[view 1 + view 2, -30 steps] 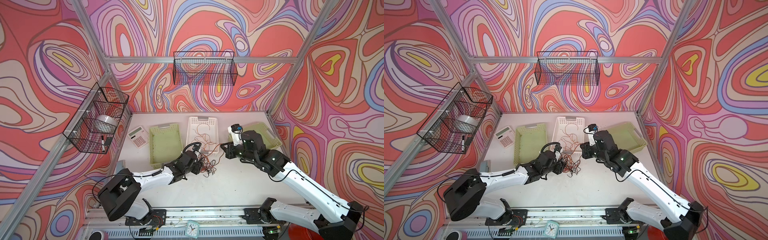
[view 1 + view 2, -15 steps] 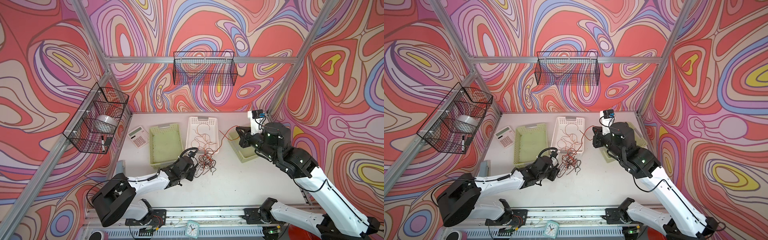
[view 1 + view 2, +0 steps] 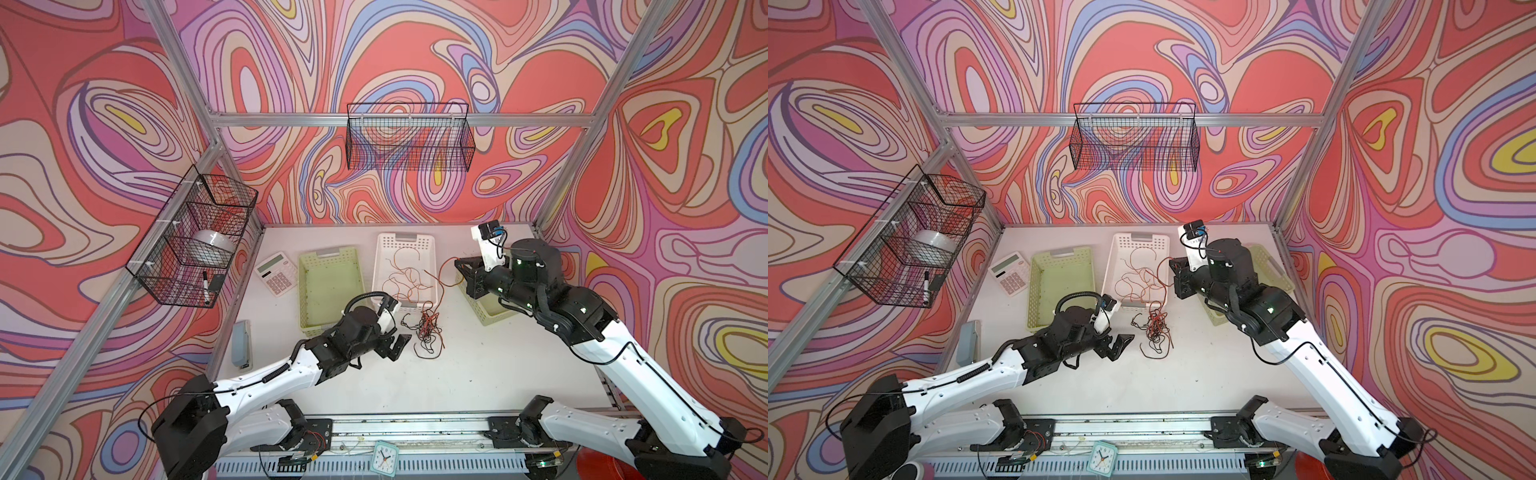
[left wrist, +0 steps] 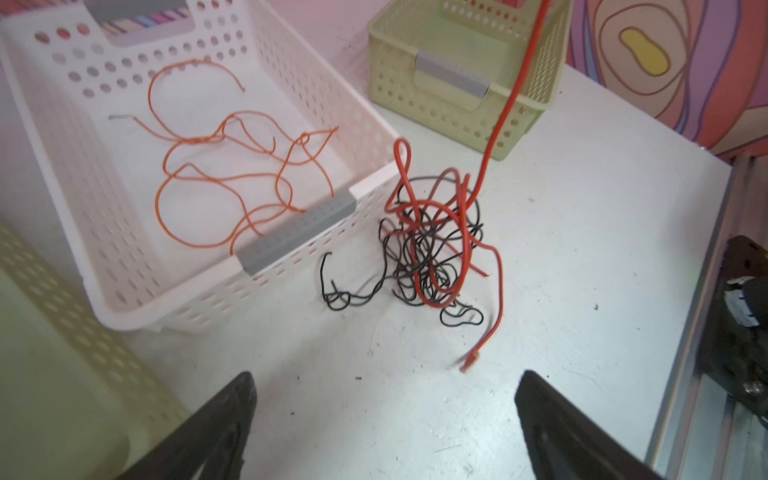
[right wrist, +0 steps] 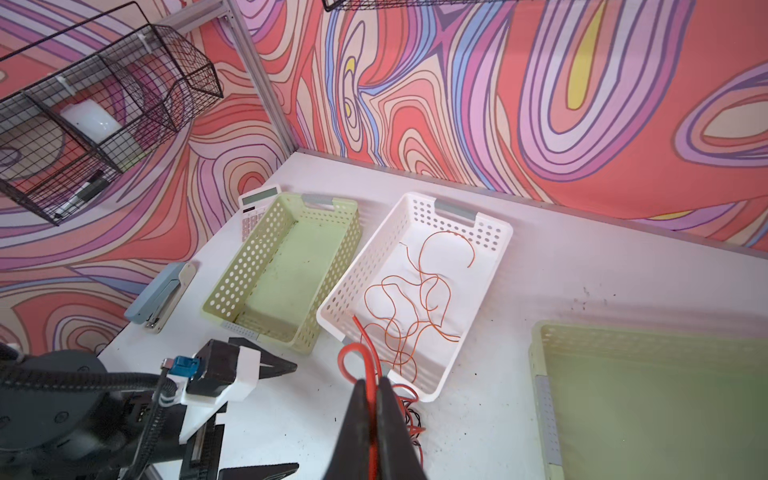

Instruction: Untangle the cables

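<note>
A tangle of red and black cables (image 3: 426,332) (image 3: 1156,328) (image 4: 432,249) lies on the white table just in front of the white basket (image 3: 432,245) (image 4: 291,232). Several thin orange cables (image 3: 405,274) (image 5: 415,299) lie loose inside that basket. My right gripper (image 5: 372,386) (image 3: 460,266) (image 3: 1173,266) is shut on a red cable (image 4: 511,95) that rises from the tangle to it. My left gripper (image 4: 386,378) (image 3: 395,337) (image 3: 1121,337) stands wide open and empty, low over the table just left of the tangle.
An empty green basket (image 3: 330,286) sits left of the white one. Another green basket (image 3: 490,311) (image 5: 648,399) sits under my right arm. A calculator (image 3: 276,273) and a stapler (image 3: 242,343) lie at the left. Wire baskets (image 3: 195,241) hang on the walls.
My left gripper has opened wide and drawn back from the tangle. My right gripper rose from the tangle holding the red cable, swung right, then came back slightly toward the white basket.
</note>
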Controlling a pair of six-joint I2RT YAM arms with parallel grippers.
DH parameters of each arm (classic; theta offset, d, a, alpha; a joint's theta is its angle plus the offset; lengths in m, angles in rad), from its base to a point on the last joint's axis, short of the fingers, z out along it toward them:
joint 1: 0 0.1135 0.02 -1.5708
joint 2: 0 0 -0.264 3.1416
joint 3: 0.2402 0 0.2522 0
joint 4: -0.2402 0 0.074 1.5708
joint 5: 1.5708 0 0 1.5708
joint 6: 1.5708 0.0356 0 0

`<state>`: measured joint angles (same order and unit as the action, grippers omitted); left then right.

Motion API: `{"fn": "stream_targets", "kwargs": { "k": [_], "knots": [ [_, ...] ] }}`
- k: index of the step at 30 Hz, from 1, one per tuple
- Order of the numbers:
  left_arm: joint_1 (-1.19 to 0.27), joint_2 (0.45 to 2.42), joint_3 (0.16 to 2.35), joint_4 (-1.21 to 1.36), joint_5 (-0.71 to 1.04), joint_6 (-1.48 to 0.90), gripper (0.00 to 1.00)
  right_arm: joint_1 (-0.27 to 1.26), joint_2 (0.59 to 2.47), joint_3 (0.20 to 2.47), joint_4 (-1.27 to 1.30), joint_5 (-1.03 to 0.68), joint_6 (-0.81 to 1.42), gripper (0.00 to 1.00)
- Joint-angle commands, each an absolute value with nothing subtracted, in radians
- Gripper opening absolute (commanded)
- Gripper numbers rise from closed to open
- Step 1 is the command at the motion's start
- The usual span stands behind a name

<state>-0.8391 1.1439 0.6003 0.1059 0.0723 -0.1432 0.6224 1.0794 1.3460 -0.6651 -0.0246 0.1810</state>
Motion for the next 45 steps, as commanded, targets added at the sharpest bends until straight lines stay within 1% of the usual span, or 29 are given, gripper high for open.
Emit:
{"fn": "stream_targets", "kwargs": {
  "k": [1,6,11,12,15,18,20,22,24,27,31,34,36,38,43,45],
  "knots": [
    [-0.844,1.158,0.647,0.181,0.123,-0.058,1.00,0.618,1.072,1.333,-0.611,-0.111,0.158,0.00],
    [-0.844,1.292,0.739,0.311,0.176,-0.020,1.00,0.618,1.070,1.340,-0.592,-0.162,0.154,0.00],
    [-0.845,1.448,0.822,0.412,0.193,-0.046,0.97,0.618,1.066,1.352,-0.553,-0.222,0.162,0.00],
    [-0.844,1.476,0.829,0.433,0.197,-0.049,0.95,0.618,1.063,1.354,-0.544,-0.226,0.163,0.00],
    [-0.845,1.552,0.856,0.436,0.240,-0.066,0.80,0.618,1.058,1.368,-0.527,-0.242,0.154,0.00],
    [-0.844,1.585,0.840,0.456,0.263,-0.093,0.70,0.618,1.050,1.414,-0.517,-0.192,0.132,0.00],
    [-0.844,1.591,0.801,0.490,0.266,-0.106,0.67,0.618,1.049,1.459,-0.518,-0.158,0.112,0.00],
    [-0.844,1.598,0.749,0.528,0.275,-0.120,0.66,0.618,1.058,1.511,-0.530,-0.122,0.091,0.00],
    [-0.843,1.607,0.701,0.543,0.281,-0.136,0.64,0.618,1.070,1.564,-0.534,-0.081,0.070,0.00],
    [-0.844,1.614,0.636,0.551,0.259,-0.157,0.56,0.618,1.093,1.640,-0.542,-0.014,0.036,0.00],
    [-0.844,1.611,0.555,0.560,0.216,-0.178,0.44,0.618,1.141,1.756,-0.586,0.023,-0.022,0.00],
    [-0.843,1.599,0.531,0.515,0.170,-0.184,0.33,0.618,1.183,1.830,-0.630,0.026,-0.046,0.00],
    [-0.844,1.587,0.525,0.470,0.143,-0.186,0.23,0.618,1.190,1.846,-0.625,0.052,-0.056,0.00],
    [-0.843,1.578,0.485,0.438,0.112,-0.192,0.16,0.617,1.192,1.862,-0.631,0.083,-0.066,0.00],
    [-0.843,1.560,0.469,0.350,0.051,-0.207,0.09,0.617,1.204,1.898,-0.668,0.144,-0.086,0.00],
    [-0.844,1.571,0.477,0.295,0.013,-0.214,0.03,0.617,1.192,1.892,-0.660,0.185,-0.094,0.00]
  ]
}}
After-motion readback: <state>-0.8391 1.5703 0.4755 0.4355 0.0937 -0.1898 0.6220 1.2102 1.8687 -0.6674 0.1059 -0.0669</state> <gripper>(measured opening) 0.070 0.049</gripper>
